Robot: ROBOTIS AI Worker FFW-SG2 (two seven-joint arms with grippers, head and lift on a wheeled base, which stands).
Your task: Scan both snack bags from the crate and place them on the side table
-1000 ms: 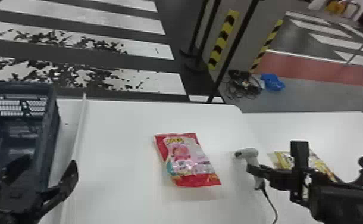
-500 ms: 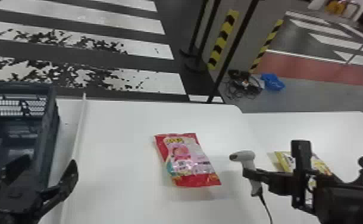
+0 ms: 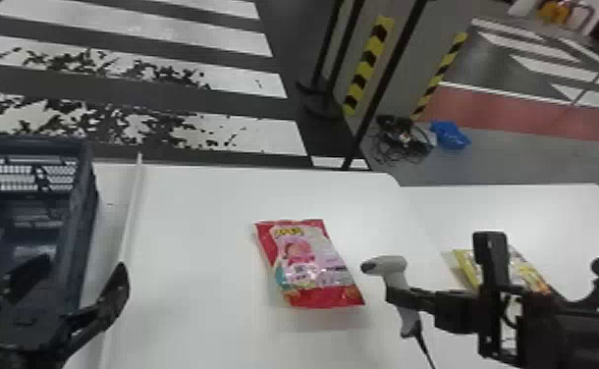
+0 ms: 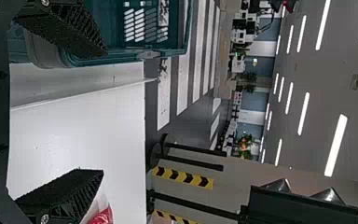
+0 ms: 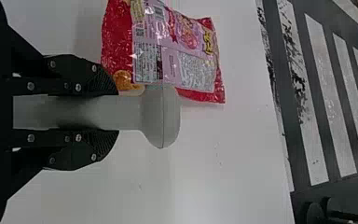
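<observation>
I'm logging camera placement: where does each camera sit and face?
Head view: on the head, facing forward and down over the crate and red snack bag; left hand and right hand show.
Left wrist view: on the left wrist, facing across the table to the striped floor; left hand shows, fingers apart.
Right wrist view: on the right wrist, facing down at the table; right hand shows, shut on the scanner.
Shared: red snack bag and scanner, head and right wrist views.
</observation>
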